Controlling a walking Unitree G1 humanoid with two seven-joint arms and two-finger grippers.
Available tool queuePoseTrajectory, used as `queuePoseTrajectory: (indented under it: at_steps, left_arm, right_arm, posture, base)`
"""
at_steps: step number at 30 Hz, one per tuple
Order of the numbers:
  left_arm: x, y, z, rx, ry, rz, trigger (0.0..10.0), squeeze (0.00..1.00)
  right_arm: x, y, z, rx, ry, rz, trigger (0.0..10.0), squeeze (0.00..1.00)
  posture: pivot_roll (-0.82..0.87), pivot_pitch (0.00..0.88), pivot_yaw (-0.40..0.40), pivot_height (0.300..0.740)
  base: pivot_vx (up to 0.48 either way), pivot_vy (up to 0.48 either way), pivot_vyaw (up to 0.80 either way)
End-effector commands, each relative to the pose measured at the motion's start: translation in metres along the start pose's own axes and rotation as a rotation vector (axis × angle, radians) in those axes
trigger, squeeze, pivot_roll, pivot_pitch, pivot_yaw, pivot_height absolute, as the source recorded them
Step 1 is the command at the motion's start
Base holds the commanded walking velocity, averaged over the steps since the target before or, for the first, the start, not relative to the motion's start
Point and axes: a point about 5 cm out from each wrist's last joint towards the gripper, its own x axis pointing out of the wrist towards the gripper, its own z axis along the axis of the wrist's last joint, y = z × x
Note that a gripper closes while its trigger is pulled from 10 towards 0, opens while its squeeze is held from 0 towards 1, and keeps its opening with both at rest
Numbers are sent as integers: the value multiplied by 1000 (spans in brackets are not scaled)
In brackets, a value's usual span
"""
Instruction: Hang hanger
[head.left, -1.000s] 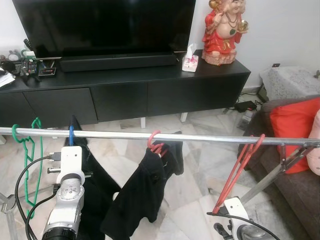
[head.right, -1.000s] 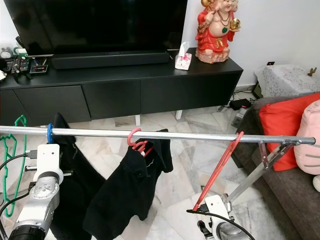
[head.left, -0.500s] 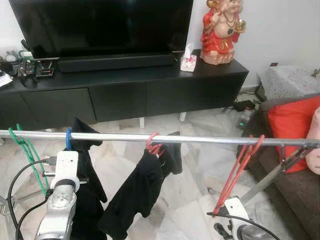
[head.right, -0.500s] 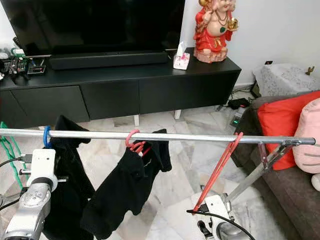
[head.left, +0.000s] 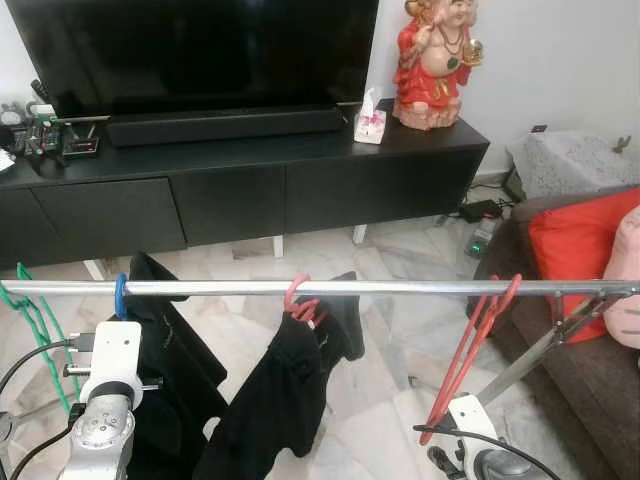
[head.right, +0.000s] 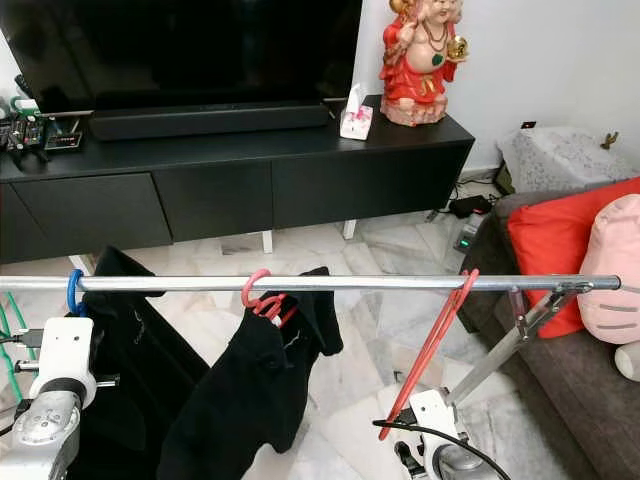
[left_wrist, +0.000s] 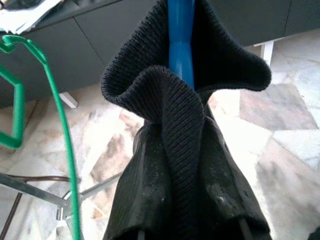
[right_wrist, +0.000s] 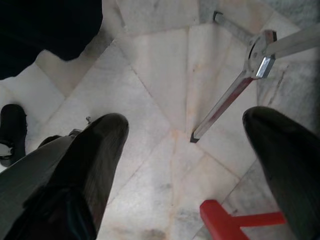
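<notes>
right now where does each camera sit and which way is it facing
Left eye view: on the head, looking forward and down over the metal rail toward the TV cabinet; both silver arms show at the bottom.
Right eye view: the same scene, with the red hanger hooked on the rail.
Left wrist view: on the left wrist, close on the black garment and its blue hanger, with a green hanger beside.
Right wrist view: on the right wrist, facing down at the marble floor between its open fingers.
Shared: both wrist views and the eye views show the marble floor.

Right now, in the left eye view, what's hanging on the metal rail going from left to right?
green hanger → blue hanger carrying a black garment → pink hanger carrying a black shirt → red hanger, bare.
</notes>
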Motion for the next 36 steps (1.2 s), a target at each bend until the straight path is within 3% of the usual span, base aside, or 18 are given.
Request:
queuePoseTrajectory:
  at_steps: [1, 13, 21, 29, 30, 33, 35, 36]
  left_arm:
    - [-8, -11, -16, 6, 95, -62, 10000, 0]
    - [-25, -21, -3, -24, 135, -206, 10000, 0]
    - [-34, -22, 0, -25, 188, -239, 10000, 0]
    - [-36, -21, 1, -25, 204, -245, 10000, 0]
    - [-41, -17, -2, -31, 269, -208, 10000, 0]
    - [-42, -15, -2, -35, 290, -177, 10000, 0]
    - [-40, -14, 0, -41, 264, -165, 10000, 0]
    - [-37, -15, 6, -47, 197, -159, 10000, 0]
  right_arm:
    - [0, -3, 4, -6, -10, -8, 10000, 0]
    - [0, -1, 4, -2, -8, -8, 10000, 0]
    - [0, -1, 4, -6, -8, -6, 10000, 0]
    - [0, -1, 4, -6, -8, -6, 10000, 0]
    - [0, -2, 4, -9, -7, -6, 10000, 0]
    - [0, -2, 4, -9, -7, -6, 10000, 0]
    - [0, -2, 4, -9, -7, -6, 10000, 0]
    - [0, -2, 4, -9, -7, -7, 10000, 0]
  posture:
    - [-30, 0, -85, 732]
    - [-27, 0, -75, 732]
    - [-22, 0, -75, 732]
    - [-22, 0, -75, 732]
    - [-17, 0, -77, 732]
    - [-18, 0, -77, 732]
    - [-18, 0, -77, 732]
    - [-18, 0, -77, 732]
  base:
    - [0, 0, 0]
    - [0, 0, 0]
    - [0, 0, 0]
    - [0, 0, 0]
    - [0, 0, 0]
    - [0, 0, 0]
    - [0, 0, 0]
    - [0, 0, 0]
